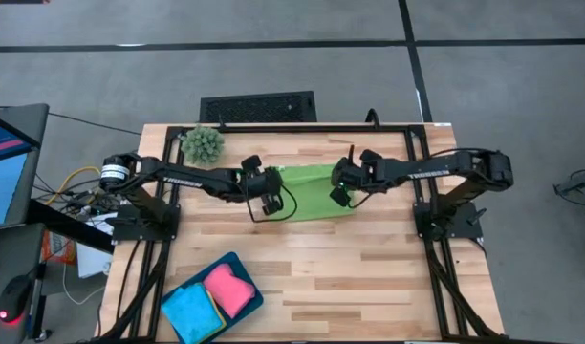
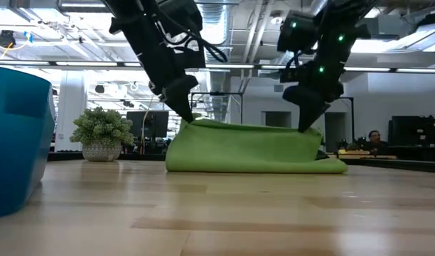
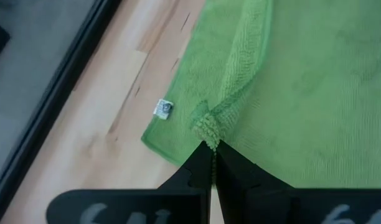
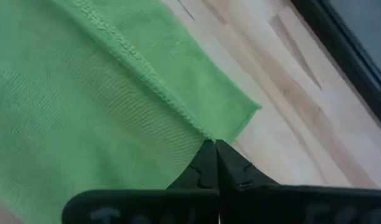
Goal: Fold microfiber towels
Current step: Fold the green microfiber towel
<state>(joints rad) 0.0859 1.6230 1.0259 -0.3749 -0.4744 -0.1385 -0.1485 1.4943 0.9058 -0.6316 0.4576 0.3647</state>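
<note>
Left gripper (image 3: 212, 149) and right gripper (image 4: 214, 146) each pinch a green towel (image 1: 312, 194) corner; carry both level across, edges aligned, for a square fold.

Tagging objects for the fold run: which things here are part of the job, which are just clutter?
Job:
- green microfiber towel, pinched by left gripper and right gripper
- folded pink towel and blue towel in the dark teal tray

Lying about:
- spiky green ball plant

The green towel (image 1: 312, 194) is partly hidden under both arms; the tray (image 2: 15, 139) is cut off.
</note>
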